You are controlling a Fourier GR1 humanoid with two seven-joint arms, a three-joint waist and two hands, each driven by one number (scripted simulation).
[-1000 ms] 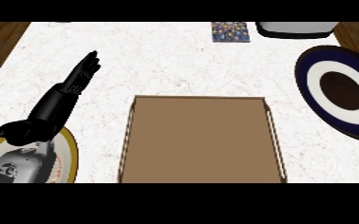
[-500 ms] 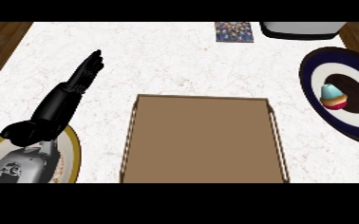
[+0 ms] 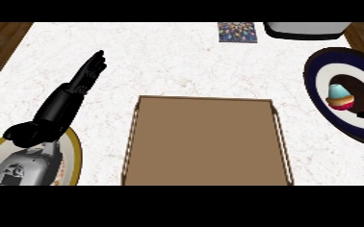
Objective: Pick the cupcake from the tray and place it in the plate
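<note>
On my marble tabletop, the cupcake sits in the plate; tray bare; left hand lies released, fingers straight.

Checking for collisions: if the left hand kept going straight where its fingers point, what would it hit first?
Probably nothing: the left hand points up-right over bare counter, passing left of the tray. Height above the counter is unclear.
</note>
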